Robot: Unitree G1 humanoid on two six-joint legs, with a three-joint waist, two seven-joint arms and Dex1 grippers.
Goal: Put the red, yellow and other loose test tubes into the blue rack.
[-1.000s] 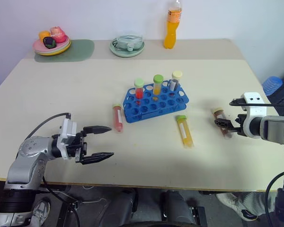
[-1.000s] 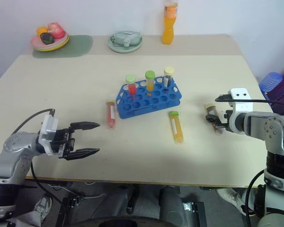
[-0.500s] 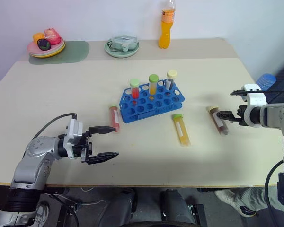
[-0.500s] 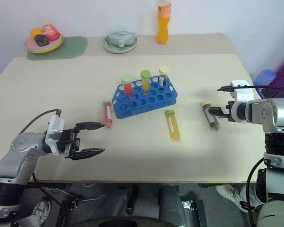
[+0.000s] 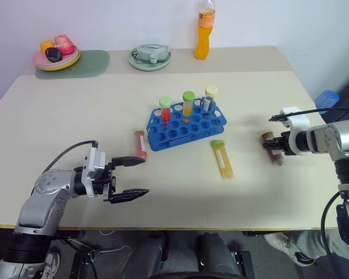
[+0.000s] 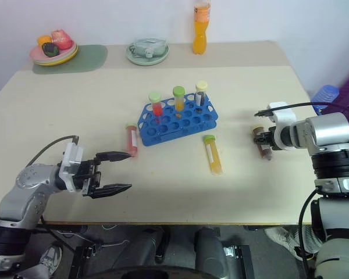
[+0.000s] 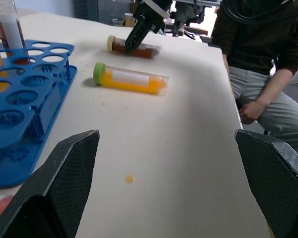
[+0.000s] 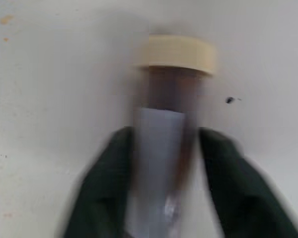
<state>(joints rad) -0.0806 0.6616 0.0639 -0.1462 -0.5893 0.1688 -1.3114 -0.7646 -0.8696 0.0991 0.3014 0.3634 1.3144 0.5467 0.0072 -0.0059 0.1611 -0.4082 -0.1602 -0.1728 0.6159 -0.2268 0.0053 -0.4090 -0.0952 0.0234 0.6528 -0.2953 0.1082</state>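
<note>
The brown tube (image 5: 273, 149) lies on the table (image 5: 75, 110) at the right, between the closing right gripper (image 5: 276, 146) fingers. Left of it lies the yellow tube (image 5: 223, 160), then the blue rack (image 5: 186, 124) with three tubes standing along its far side — and the red tube (image 5: 141, 143) lying just left of the rack. The left gripper (image 5: 132, 178) hangs empty, jaws wide, near the red tube.
</note>
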